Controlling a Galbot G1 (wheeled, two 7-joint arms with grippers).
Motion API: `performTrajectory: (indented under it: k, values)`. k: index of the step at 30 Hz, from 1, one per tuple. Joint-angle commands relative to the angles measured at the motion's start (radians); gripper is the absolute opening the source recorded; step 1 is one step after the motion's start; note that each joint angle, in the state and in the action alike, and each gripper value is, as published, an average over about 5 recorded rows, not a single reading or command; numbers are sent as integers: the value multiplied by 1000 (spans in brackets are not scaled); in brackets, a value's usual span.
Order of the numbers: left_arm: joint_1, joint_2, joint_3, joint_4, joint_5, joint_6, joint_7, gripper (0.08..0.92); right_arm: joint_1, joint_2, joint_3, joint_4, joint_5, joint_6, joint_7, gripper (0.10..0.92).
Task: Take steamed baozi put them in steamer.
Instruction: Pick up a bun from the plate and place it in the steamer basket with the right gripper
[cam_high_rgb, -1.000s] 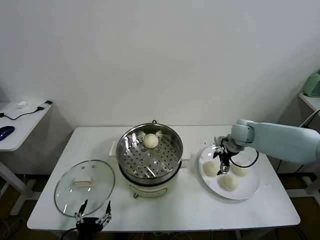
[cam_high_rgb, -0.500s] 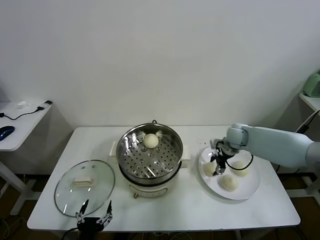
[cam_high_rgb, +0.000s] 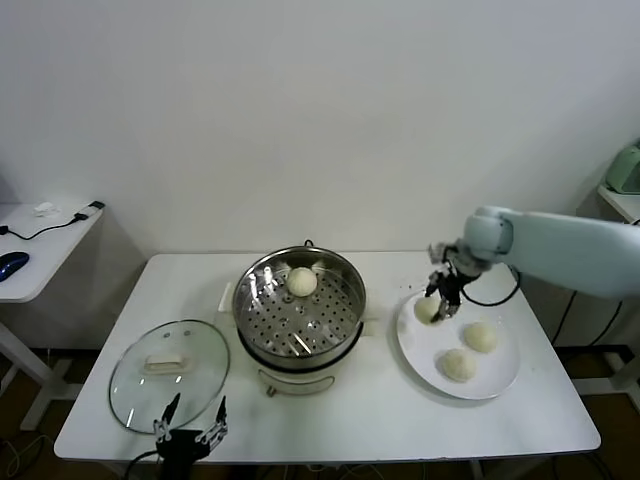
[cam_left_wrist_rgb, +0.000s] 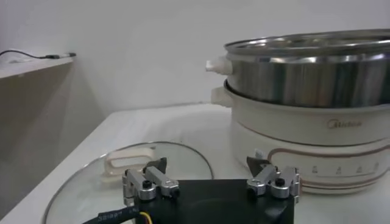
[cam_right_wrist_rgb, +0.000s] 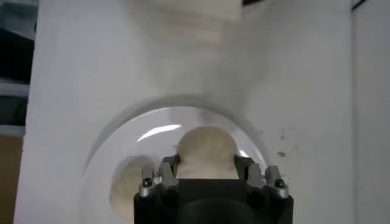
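- The right gripper (cam_high_rgb: 440, 300) has risen off the plate (cam_high_rgb: 500, 375) since a second ago, and the baozi (cam_high_rgb: 428, 309) has come up with it.
- Its fingers are clamped against that bun's two sides, above the plate's left rim.
- Two buns lie on the plate; one sits in the steamer (cam_high_rgb: 300, 310).
- The left gripper (cam_high_rgb: 187, 436) waits spread wide at the table's (cam_high_rgb: 370, 420) near edge, beside the glass lid (cam_high_rgb: 168, 373).
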Motion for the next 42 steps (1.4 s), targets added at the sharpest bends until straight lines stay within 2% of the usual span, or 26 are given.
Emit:
performTrajectory:
  k: [1, 9, 17, 29, 42]
  values:
    - [-3, 1, 12, -9, 1, 3, 1, 823, 394, 164, -68, 131, 308, -29, -14, 628]
    - [-5, 0, 27, -16, 6, 5, 2, 823, 294, 473, 70, 120, 464, -127, 110, 628]
    - [-13, 2, 14, -21, 1, 5, 4, 823, 50, 636, 77, 7, 418, -189, 203, 628]
    - [-20, 8, 17, -14, -1, 8, 7, 823, -113, 731, 52, -140, 339, -219, 241, 628]
    - [-21, 16, 9, -18, -2, 10, 7, 823, -173, 734, 74, -220, 279, -206, 240, 630]
